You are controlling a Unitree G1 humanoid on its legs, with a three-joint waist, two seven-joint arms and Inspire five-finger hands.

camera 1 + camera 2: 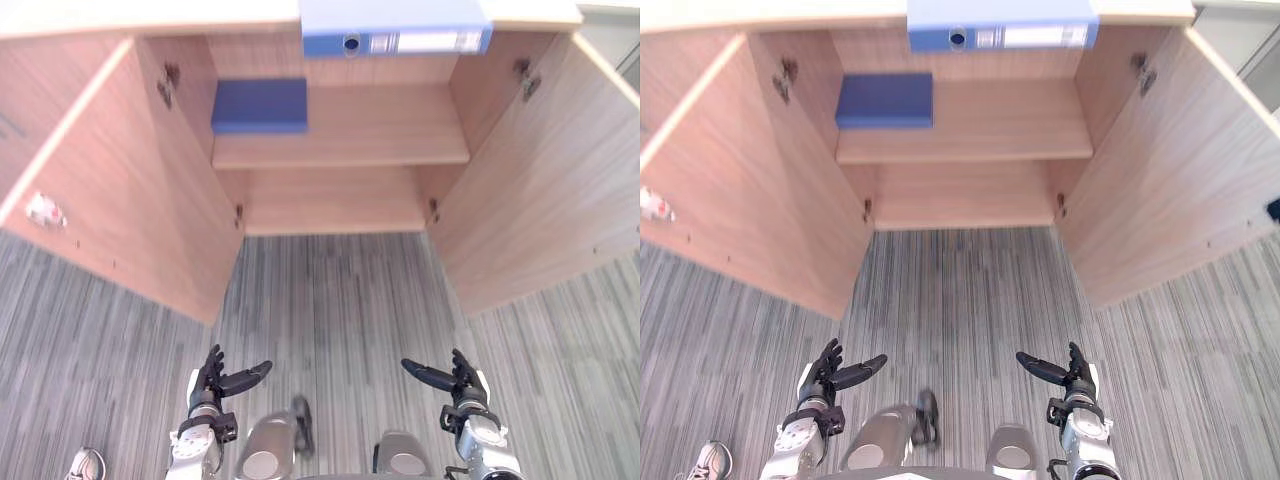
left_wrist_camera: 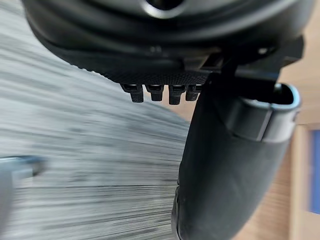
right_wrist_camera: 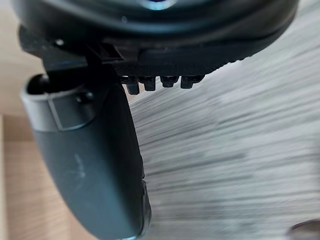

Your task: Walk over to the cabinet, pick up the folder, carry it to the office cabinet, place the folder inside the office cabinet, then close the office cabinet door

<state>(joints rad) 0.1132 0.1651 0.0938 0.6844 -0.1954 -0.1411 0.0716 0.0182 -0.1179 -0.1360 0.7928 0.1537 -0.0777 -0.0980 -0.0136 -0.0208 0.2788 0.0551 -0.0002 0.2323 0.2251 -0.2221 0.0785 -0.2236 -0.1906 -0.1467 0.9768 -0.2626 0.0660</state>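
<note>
Both the left hand (image 1: 212, 382) and the right hand (image 1: 460, 382) hang empty with fingers loosely apart, well short of the light-blue ring-binder folder (image 1: 395, 30) atop the open light-wood cabinet (image 1: 545, 170), where a careless reach could push it off its front edge.

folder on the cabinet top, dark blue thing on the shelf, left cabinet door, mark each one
folder (image 1: 395, 15): left eye view, its light blue top cover
dark blue thing (image 1: 260, 103): left eye view, middle of its top face
left cabinet door (image 1: 130, 190): left eye view, its bare inner face
</note>
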